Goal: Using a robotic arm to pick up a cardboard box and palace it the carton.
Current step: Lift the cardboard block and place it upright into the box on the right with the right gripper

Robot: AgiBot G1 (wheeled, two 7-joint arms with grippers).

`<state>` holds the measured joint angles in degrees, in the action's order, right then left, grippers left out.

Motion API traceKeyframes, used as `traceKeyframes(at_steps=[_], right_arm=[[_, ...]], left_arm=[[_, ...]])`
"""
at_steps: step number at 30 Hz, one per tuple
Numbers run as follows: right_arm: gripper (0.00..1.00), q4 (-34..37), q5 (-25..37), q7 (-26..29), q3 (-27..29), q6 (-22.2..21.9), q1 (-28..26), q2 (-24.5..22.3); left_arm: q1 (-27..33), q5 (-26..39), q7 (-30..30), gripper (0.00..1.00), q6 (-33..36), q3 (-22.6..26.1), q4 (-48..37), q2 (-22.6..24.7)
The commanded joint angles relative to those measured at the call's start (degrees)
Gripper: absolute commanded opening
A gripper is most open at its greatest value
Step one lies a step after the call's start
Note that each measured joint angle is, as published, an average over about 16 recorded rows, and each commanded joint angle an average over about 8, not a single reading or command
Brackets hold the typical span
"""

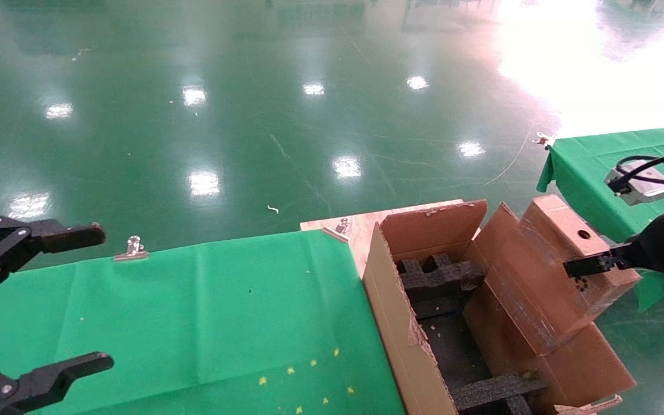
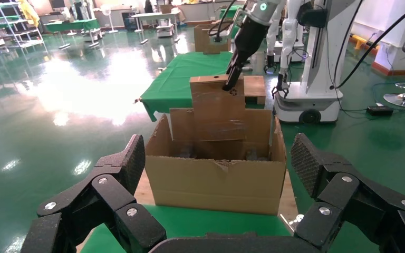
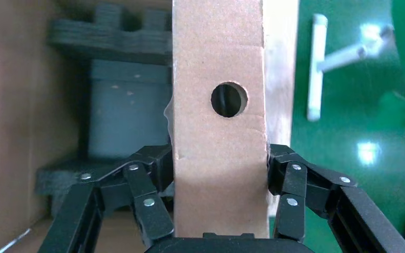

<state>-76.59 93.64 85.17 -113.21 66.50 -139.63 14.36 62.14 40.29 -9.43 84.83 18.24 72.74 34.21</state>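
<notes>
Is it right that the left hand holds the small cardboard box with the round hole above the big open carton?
Not quite: the right hand holds the cardboard box above the carton, as the right wrist view shows. The left hand is open and holds nothing.

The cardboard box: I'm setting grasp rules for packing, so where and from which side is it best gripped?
Across its two long side faces, coming from above onto the holed face. The cardboard box is oblong and narrow enough for the right gripper to span, as its fingers now clamp it over the carton. The left gripper waits open above the green cloth.
</notes>
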Motion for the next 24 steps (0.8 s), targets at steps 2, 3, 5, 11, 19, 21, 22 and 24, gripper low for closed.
traceKeyframes(at_steps=[2, 3, 5, 11, 19, 21, 22, 24], right_arm=[[0.00, -0.5, 2.3, 6.2, -0.8, -1.0, 1.1, 1.0], [0.00, -0.6, 2.7, 7.4, -1.0, -1.4, 1.5, 1.3], [0.00, -0.8, 3.3, 9.2, -1.4, -2.1, 2.3, 1.9], [0.00, -1.0, 4.8, 13.0, -2.6, -4.3, 4.9, 3.8], [0.00, -1.2, 7.7, 18.1, -4.2, -7.2, 8.7, 7.0], [0.00, -1.2, 8.4, 19.7, -4.5, -7.9, 9.7, 8.0], [0.00, -1.2, 8.7, 20.5, -4.7, -8.2, 10.1, 8.5], [0.00, -1.2, 9.4, 22.0, -4.9, -9.0, 11.0, 9.5]], left_arm=[[0.0, 0.0, 0.0, 1.00, 0.0, 0.0, 0.0, 0.0], [0.0, 0.0, 0.0, 1.00, 0.0, 0.0, 0.0, 0.0], [0.0, 0.0, 0.0, 1.00, 0.0, 0.0, 0.0, 0.0], [0.0, 0.0, 0.0, 1.00, 0.0, 0.0, 0.0, 0.0], [0.0, 0.0, 0.0, 1.00, 0.0, 0.0, 0.0, 0.0], [0.0, 0.0, 0.0, 1.00, 0.0, 0.0, 0.0, 0.0], [0.0, 0.0, 0.0, 1.00, 0.0, 0.0, 0.0, 0.0], [0.0, 0.0, 0.0, 1.00, 0.0, 0.0, 0.0, 0.0]])
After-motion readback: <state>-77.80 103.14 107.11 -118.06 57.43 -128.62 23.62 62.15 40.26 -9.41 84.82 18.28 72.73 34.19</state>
